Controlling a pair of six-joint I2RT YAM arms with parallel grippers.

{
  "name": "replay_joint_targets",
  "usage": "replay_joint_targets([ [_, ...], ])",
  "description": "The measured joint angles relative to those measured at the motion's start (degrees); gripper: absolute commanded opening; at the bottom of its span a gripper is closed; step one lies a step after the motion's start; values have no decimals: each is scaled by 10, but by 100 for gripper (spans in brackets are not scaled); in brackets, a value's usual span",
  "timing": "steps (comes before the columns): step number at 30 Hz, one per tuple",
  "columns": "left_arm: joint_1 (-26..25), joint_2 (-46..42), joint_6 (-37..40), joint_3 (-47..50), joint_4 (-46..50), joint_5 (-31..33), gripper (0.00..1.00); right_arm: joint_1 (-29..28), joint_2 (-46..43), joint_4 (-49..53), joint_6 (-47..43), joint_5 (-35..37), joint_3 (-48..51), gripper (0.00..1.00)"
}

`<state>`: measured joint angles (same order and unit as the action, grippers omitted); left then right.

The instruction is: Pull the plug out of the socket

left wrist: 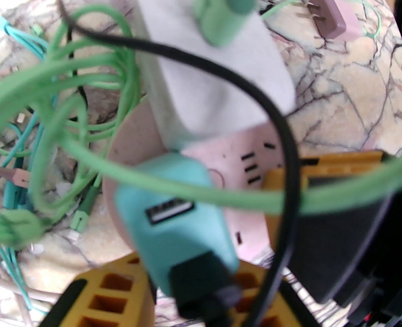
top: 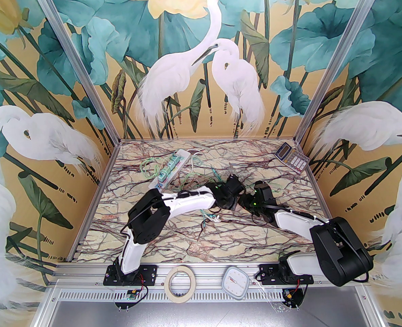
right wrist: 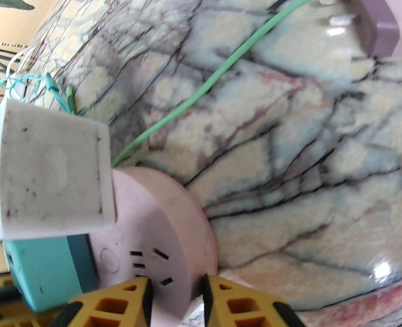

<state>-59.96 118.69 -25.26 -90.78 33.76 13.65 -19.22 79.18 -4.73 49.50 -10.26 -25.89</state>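
A round pink socket (right wrist: 160,230) is lifted off the marble between the two arms. A white plug (right wrist: 51,169) and a teal plug (left wrist: 173,216) stick out of its face. My left gripper (left wrist: 187,278) is shut on the teal plug, with yellow fingers (left wrist: 102,295) on either side of its near end. My right gripper (right wrist: 177,295) is shut on the socket's rim, and its yellow finger (left wrist: 340,165) shows in front of the socket in the left wrist view. From above, the two grippers meet at mid-table (top: 236,196). Green cables (left wrist: 85,169) and a black cord (left wrist: 282,141) cross in front of the plugs.
A loose mauve plug (right wrist: 374,15) lies prongs-out on the marble beside a thin green cable (right wrist: 221,70). A white power strip (top: 170,167) with teal plugs and tangled cables sits at the back left. A calculator (top: 291,157) lies at the back right.
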Motion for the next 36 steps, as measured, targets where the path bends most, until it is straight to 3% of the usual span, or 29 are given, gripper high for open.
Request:
replay_joint_targets([
  [5,-22,-3,9,-19,-7,7,27,0,7,-7,0,-2,-2,33],
  [13,31,-29,-38,60,-106,-112,26,0,18,-23,0,-3,-2,34],
  [19,46,-29,-50,70,-126,-132,26,-1,33,-44,0,-9,-4,34],
  [36,-5,-28,7,2,-61,-9,26,-3,10,-1,-2,0,-10,35],
])
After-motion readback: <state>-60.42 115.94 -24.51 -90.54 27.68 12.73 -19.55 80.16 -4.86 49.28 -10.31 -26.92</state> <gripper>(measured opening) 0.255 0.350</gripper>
